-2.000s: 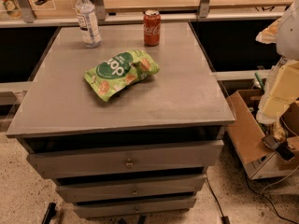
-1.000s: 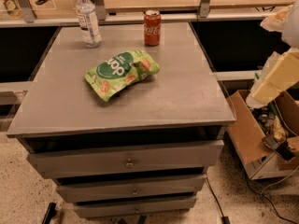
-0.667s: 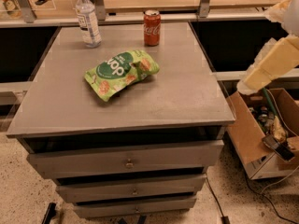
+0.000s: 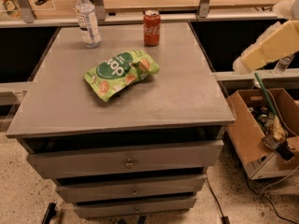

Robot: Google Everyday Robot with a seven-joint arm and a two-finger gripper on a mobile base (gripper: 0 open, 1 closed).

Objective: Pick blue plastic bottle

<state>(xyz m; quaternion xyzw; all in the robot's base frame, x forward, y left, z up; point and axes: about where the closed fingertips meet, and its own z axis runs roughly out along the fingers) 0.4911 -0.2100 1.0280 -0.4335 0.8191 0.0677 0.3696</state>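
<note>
The bottle (image 4: 88, 20) stands at the far left corner of the tabletop (image 4: 187, 97). The gripper (image 4: 243, 63) hangs well off to the right, beyond the edge; it is fully open.

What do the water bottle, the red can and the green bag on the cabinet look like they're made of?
The blue plastic bottle looks like clear, faintly bluish plastic: see-through, white cap. The red can is likely painted metal, glossy. The green bag is probably plastic film, shiny and crinkled. The gripper hangs right of the cabinet.
</note>
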